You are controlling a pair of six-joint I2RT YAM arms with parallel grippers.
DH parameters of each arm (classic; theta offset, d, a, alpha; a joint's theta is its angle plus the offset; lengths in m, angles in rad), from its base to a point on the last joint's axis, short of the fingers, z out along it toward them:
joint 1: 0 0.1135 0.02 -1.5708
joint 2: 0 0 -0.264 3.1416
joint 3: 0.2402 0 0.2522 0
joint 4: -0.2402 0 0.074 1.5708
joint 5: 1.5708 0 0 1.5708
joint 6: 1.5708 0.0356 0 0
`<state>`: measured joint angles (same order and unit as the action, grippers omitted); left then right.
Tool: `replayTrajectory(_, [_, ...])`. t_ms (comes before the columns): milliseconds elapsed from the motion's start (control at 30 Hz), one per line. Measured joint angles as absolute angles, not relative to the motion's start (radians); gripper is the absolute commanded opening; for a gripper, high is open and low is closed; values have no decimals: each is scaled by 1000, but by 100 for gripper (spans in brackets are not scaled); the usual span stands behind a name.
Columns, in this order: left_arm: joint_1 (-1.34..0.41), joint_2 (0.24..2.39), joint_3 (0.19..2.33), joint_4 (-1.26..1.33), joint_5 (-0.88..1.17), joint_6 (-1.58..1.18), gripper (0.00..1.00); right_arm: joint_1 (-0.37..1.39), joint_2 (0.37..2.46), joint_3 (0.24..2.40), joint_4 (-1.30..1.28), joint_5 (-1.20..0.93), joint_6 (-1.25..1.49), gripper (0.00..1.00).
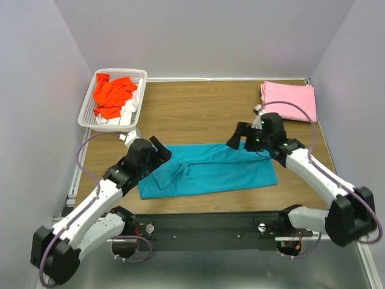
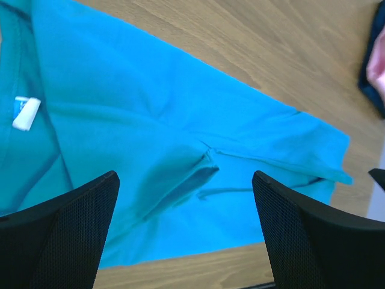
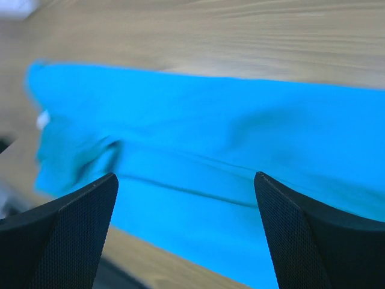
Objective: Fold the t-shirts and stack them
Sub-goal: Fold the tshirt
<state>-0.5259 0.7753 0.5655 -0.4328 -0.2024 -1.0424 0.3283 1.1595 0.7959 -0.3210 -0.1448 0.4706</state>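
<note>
One teal t-shirt [image 1: 210,170] lay flat across the near middle of the table [image 1: 198,108], partly folded lengthwise, with a white label [image 2: 25,113] at its collar end. Left fingers [image 1: 160,147] hovered over the shirt's left end, spread wide and holding nothing; the left wrist view showed cloth under the gap. Right fingers [image 1: 236,138] hung over the shirt's far right edge, also wide apart and empty. Pink t-shirt [image 1: 287,94] sat folded at the far right corner, well apart. Orange-red t-shirt [image 1: 113,93] lay crumpled over the white t-shirt [image 1: 119,119] inside the white basket [image 1: 120,70], far left.
</note>
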Motion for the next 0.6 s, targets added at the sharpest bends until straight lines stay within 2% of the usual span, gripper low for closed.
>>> replayTrajectory(133, [-491,962,600,-344,-189,-974,98,493,1346,881,-184,-373,418,100])
replayTrajectory(300, [-339,1126,594,-207,-96,-880,98,662,1605,1026,-51,-597,315,100])
replayTrajectory(600, [-256,1334,580,-37,19,-791,98,742,1921,1222,14,-733,139,100])
